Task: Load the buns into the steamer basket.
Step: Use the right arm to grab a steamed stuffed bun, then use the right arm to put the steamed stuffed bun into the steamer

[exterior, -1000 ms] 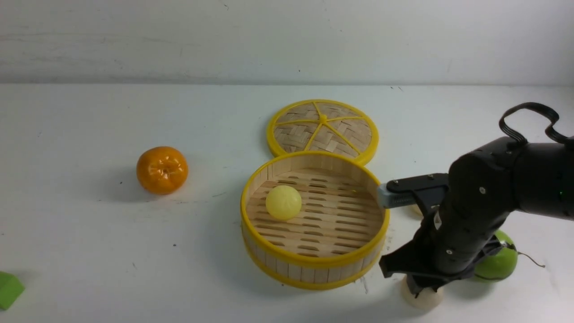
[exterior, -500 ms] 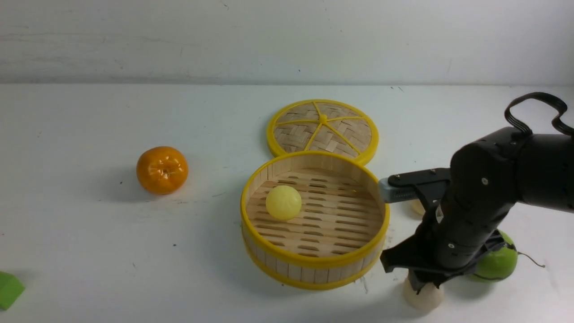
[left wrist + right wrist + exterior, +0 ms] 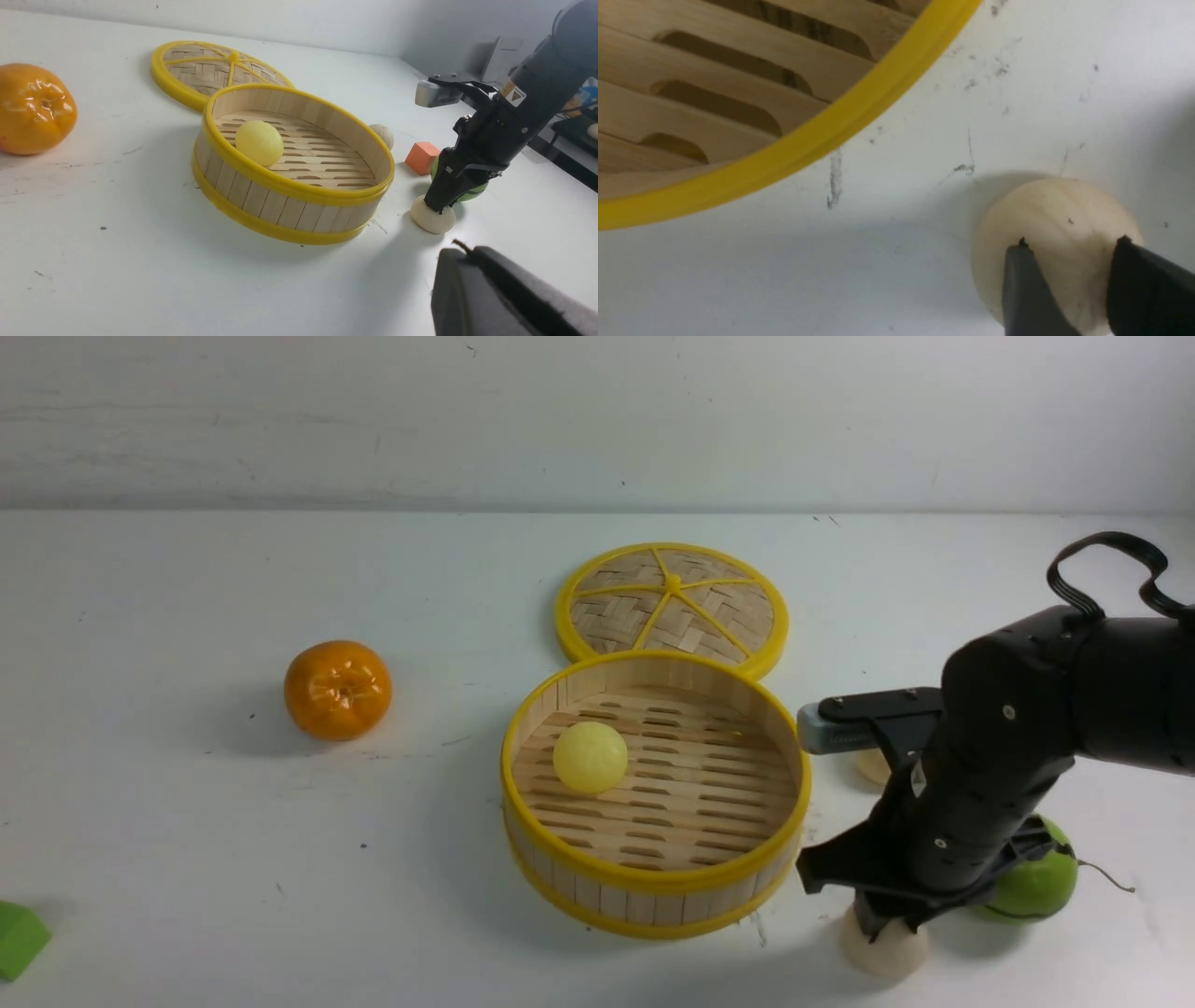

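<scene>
- The left gripper (image 3: pixel 467 254) showed only in its own wrist view, jaws pressed together with nothing between them.
- A green block (image 3: pixel 19 938) lay at the near left edge of the table (image 3: pixel 187 821).
- At the near right, the right gripper (image 3: pixel 882 922) pointed down and held its part-open jaws at the top of a cream-white bun (image 3: pixel 887 954), not yet closed on it. The bun sat on the table, just outside the basket's near-right wall.
- A green ball (image 3: pixel 1041 887) with a stem lay just behind that arm, partly hidden by it.
- The steamer basket (image 3: pixel 653 882) stood at the middle of the table, open, holding a pale yellow bun (image 3: pixel 590 758) left of centre on its slat floor.
- An orange (image 3: pixel 337 690) rested well apart to the left.
- A second cream-white bun (image 3: pixel 384 135) lay on the table just beside the basket's right wall, and an orange cube (image 3: pixel 423 157) lay near it.
- Farthest, the lid (image 3: pixel 672 607) lay flat, touching the basket's back rim.
</scene>
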You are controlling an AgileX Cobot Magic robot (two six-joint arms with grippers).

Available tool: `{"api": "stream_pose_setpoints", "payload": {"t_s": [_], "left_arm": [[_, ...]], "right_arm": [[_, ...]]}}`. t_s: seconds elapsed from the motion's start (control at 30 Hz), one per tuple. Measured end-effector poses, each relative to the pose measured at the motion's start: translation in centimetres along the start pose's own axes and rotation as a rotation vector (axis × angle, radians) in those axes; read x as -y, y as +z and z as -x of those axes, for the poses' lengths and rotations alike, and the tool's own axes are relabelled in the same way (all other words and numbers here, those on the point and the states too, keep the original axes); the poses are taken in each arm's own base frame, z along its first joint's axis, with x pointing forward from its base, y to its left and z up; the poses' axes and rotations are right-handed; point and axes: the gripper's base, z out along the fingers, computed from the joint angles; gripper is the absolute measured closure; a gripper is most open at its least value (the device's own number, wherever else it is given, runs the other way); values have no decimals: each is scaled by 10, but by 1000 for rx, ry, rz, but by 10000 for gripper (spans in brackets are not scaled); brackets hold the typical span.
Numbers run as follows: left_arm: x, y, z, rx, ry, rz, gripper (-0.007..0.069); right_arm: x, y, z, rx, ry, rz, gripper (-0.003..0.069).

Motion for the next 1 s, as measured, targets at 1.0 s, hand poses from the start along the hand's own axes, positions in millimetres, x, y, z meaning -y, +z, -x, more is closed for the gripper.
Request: {"api": "stream_pose_setpoints", "payload": {"t_s": [1.0], "left_arm": [[0, 0, 0, 0, 0, 0, 638]], "right_arm": [[-3, -59, 1, 79, -73, 3, 650]]}}
